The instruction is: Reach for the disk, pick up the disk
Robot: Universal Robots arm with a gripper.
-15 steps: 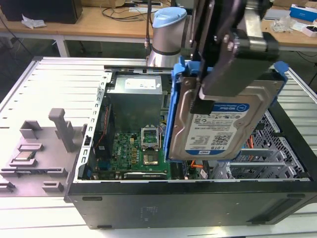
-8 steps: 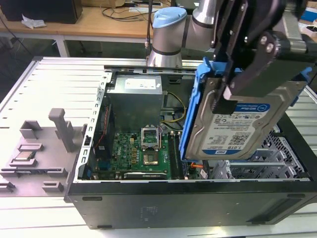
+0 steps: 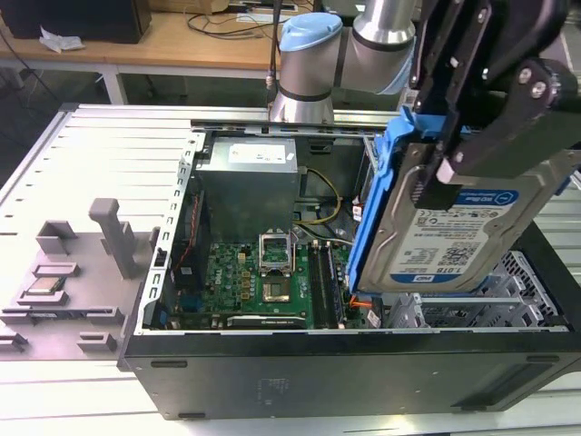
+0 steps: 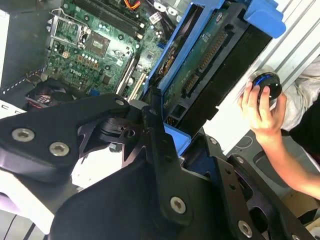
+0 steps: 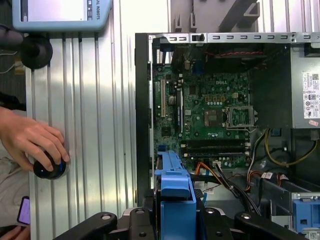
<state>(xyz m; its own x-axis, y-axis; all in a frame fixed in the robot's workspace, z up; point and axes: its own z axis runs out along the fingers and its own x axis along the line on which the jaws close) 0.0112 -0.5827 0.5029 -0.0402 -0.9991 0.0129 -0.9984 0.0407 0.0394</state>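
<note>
The disk (image 3: 454, 227) is a silver metal hard drive with a white-and-blue barcoded label, framed by blue plastic side rails. It hangs tilted on edge, label facing out, lifted above the open computer case at the exterior view's right.

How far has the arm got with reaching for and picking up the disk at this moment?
Reach and grasp look done: the gripper is shut on the disk, holding its blue rails. The lift is in hand: the disk hangs tilted above the open computer case, over the drive bay, clear of the motherboard. Nothing of the pick-up visibly remains.
</note>
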